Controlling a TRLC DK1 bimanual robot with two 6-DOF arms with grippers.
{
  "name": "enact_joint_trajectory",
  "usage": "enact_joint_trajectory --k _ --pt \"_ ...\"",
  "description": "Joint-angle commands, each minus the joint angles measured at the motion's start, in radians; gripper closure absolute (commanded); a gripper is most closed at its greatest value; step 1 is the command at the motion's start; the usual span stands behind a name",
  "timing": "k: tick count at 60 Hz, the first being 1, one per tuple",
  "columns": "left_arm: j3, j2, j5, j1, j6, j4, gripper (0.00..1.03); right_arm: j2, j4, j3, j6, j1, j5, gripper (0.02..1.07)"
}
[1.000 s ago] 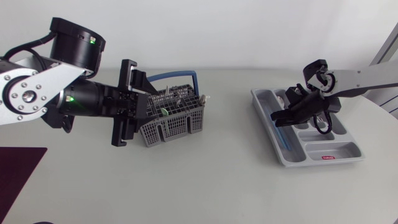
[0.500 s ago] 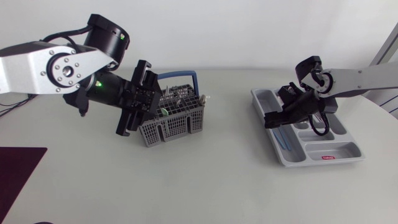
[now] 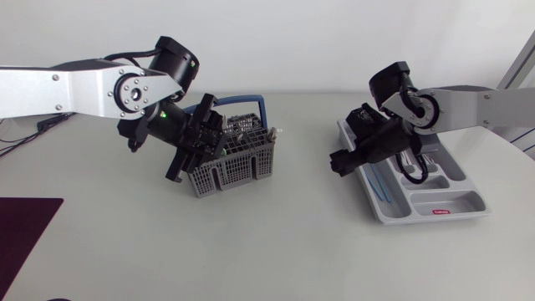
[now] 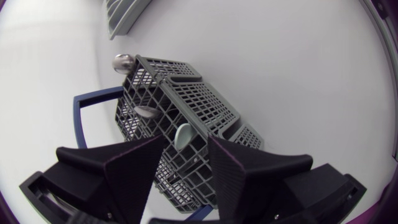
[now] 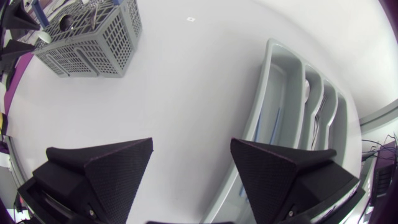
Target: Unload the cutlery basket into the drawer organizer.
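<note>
The grey cutlery basket [image 3: 232, 156] with a blue handle stands left of centre and holds several pieces. My left gripper [image 3: 203, 140] is over its left end. In the left wrist view a spoon's bowl [image 4: 184, 134] sticks up from the basket [image 4: 186, 93] between the open fingers of the left gripper [image 4: 188, 152], and I see no firm contact. The grey drawer organizer [image 3: 468, 209] lies at the right. My right gripper [image 3: 344, 159] hangs open and empty at its left rim. In the right wrist view the right gripper [image 5: 191, 146] is above bare table beside the organizer [image 5: 264, 93].
A blue-handled piece [image 3: 381, 182] lies in the organizer's long left compartment and silvery pieces [image 3: 425, 170] in the middle ones. A dark mat [image 3: 25, 230] covers the front left corner. The white table [image 3: 276, 242] runs between basket and organizer.
My left arm swung right and tipped down over the basket, and its fingers came closer together. My right gripper opened over the organizer and drew back left to its rim.
</note>
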Motion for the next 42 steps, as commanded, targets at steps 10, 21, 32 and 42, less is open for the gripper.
enact_joint_trajectory --k 10,21,32,42 --pt "0.069 0.069 -0.003 0.002 0.039 -0.008 0.52 -0.026 0.019 -0.054 0.014 0.02 0.019 0.17" --pt "0.081 0.089 -0.017 0.002 0.05 -0.008 0.63 -0.042 0.02 -0.066 0.014 0.023 0.019 0.17" --pt "0.088 0.1 -0.035 0.001 0.053 -0.009 0.66 -0.068 0.028 -0.082 0.008 0.063 0.007 0.17" --pt "0.088 0.103 -0.035 0.002 0.053 -0.008 0.81 -0.123 0.08 -0.138 -0.032 0.146 -0.077 0.17"
